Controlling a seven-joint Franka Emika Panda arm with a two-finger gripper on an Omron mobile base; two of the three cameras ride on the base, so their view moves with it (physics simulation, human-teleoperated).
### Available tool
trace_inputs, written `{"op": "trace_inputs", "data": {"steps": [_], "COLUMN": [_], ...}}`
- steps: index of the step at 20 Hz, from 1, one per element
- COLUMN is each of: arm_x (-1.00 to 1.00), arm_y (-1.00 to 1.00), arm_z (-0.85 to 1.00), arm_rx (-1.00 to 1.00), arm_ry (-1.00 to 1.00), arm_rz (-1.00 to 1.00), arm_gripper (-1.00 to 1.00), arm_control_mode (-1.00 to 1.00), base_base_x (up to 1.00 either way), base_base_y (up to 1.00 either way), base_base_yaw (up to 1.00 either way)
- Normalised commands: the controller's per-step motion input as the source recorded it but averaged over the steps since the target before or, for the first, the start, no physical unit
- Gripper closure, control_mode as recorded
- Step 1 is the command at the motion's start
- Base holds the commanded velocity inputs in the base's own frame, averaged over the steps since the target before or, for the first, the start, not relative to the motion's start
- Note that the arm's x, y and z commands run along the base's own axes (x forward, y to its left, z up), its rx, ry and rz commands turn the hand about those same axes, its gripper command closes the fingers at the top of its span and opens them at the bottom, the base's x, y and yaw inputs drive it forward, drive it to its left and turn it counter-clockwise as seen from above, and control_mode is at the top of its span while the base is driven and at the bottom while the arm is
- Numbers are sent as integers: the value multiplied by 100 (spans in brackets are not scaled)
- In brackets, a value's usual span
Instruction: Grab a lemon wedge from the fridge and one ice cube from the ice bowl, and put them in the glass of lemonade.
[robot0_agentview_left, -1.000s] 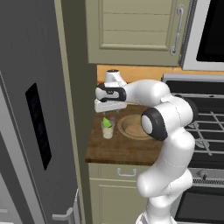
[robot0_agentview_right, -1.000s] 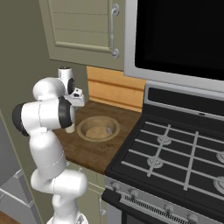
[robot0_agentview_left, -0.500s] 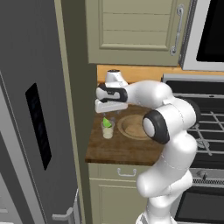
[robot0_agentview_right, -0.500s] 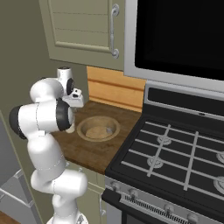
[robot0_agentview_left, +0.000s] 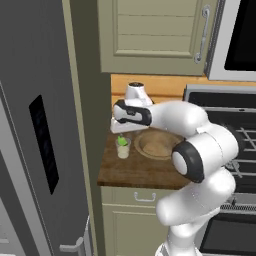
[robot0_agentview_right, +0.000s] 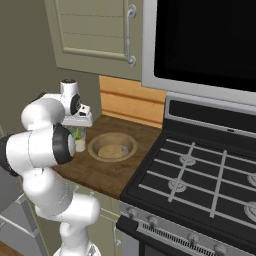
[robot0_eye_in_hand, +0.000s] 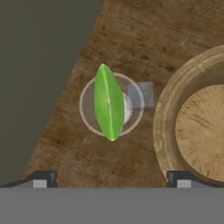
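The hand (robot0_eye_in_hand: 112, 178) hangs above the glass of lemonade (robot0_agentview_left: 123, 148) with its fingers spread wide — the two dark fingertips (robot0_eye_in_hand: 41, 179) stand far apart at the bottom of the hand view, and nothing is between them. In the left base view the hand (robot0_agentview_left: 121, 128) is just over the glass, not touching it.

The lemon wedge (robot0_eye_in_hand: 108, 102) is in the glass: seen from above, it lies across the round rim as a bright green, pointed slice, and it covers less than half of the opening. From the side its green tip (robot0_agentview_left: 122, 141) sticks up out of the glass. In the hand view a pale, half-clear square shape shows at the rim of the glass on the side toward the bowl; I cannot tell what it is.

The ice bowl (robot0_agentview_left: 156, 144) stands just beside the glass on the brown wooden table (robot0_agentview_left: 135, 172), apart from it by a thin strip of wood. In the right base view the bowl (robot0_agentview_right: 112, 146) is wide and shallow.

The fridge (robot0_agentview_left: 35, 130) rises at the left of the table — its grey door is closed and the black panel faces the camera. To the right of the table there is a stove (robot0_agentview_right: 200, 185) with black grates.
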Motion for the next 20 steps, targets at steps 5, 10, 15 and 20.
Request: {"op": "trace_inputs", "data": {"steps": [5,10,15,20], "arm_x": [-89,-76,-81,-98], "arm_y": [-35,-32,-31,-20], "arm_z": [40,74,75,65], "arm_rx": [3,0,0,0], "arm_ry": [-2,0,-5,-19], "arm_rz": [0,0,0,0], "arm_gripper": [-100,-100,-100,-100], "arm_control_mode": [-100,-100,-100,-100], "base_base_x": [0,0,0,0], "base_base_y": [0,0,0,0], "base_base_yaw": [0,0,0,0]}}
